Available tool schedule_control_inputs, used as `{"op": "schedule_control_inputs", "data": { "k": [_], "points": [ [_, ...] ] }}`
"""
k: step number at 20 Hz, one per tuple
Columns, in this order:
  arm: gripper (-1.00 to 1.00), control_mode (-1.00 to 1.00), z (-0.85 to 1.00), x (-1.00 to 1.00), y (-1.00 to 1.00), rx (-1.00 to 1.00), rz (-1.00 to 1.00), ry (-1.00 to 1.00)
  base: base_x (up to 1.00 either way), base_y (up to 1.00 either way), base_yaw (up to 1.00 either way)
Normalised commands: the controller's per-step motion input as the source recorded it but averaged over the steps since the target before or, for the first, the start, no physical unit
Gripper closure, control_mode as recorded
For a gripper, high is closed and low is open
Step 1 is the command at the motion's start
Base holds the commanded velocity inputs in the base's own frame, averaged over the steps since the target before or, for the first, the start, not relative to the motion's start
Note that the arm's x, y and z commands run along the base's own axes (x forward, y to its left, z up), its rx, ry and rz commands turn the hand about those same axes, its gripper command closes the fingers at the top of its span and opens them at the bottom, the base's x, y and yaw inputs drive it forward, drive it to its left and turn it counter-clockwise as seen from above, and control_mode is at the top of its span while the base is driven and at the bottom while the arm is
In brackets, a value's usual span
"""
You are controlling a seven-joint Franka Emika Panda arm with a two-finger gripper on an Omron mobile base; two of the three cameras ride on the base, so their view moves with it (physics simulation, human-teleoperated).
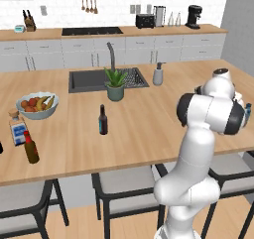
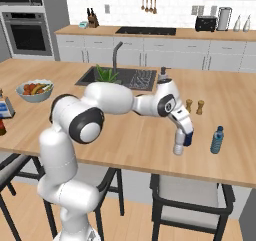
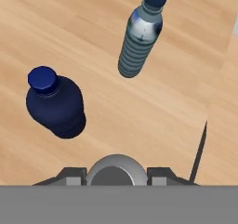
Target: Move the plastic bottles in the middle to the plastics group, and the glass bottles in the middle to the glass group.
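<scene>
The wooden surface (image 2: 130, 140) of the kitchen island is carrying everything, with a sink (image 1: 106, 79) set into its far side and a potted plant (image 1: 115, 84) standing at the sink's near edge. The white arm is reaching out to the surface's right end, and its fingers (image 2: 178, 133) are clamping on the clear water bottle (image 2: 178, 146), whose grey cap is sitting between the two tips in the hand view. That bottle is standing upright on the wood, or just over it, I cannot tell which, right beside the dark blue bottle (image 3: 55, 102). The light blue bottle (image 2: 217, 140) is standing a little further right, apart from both. Two wooden shakers (image 2: 194, 106) are standing behind this group.

Near the surface's left end, a bowl of fruit (image 1: 37, 105) is sitting behind the flat bottle with the blue-and-white label (image 1: 17, 127). The brown bottle with the red cap (image 1: 31, 148) is standing upright just in front of that flat bottle, close to the near edge. The near-black bottle with the teal label (image 1: 102, 120) is standing alone in the middle of the surface, well apart from both groups. A soap dispenser (image 1: 158, 74) is standing right of the sink.
</scene>
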Motion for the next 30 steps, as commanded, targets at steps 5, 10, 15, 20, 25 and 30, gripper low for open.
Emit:
{"op": "schedule_control_inputs", "data": {
  "k": [5, 10, 15, 20, 25, 30],
  "points": [
    [1.0, -1.0, -0.12, 0.03, -0.19, 0.02, 0.0, 0.0, 0.0, 0.0, 0.0],
    [1.0, -1.0, -0.07, 0.09, -0.15, 0.0, 0.0, 0.0, 0.0, 0.0, 0.0],
    [1.0, -1.0, -0.1, 0.08, -0.07, 0.0, 0.0, 0.0, 0.0, 0.0, 0.0],
    [1.0, -1.0, -0.11, 0.01, -0.1, 0.02, 0.0, 0.0, 0.0, 0.0, 0.0],
    [1.0, -1.0, -0.16, 0.0, -0.01, 0.0, 0.0, 0.0, 0.0, 0.0, 0.0],
    [1.0, -1.0, -0.21, 0.0, -0.03, 0.01, 0.0, 0.0, 0.0, 0.0, 0.0]
  ]
}}
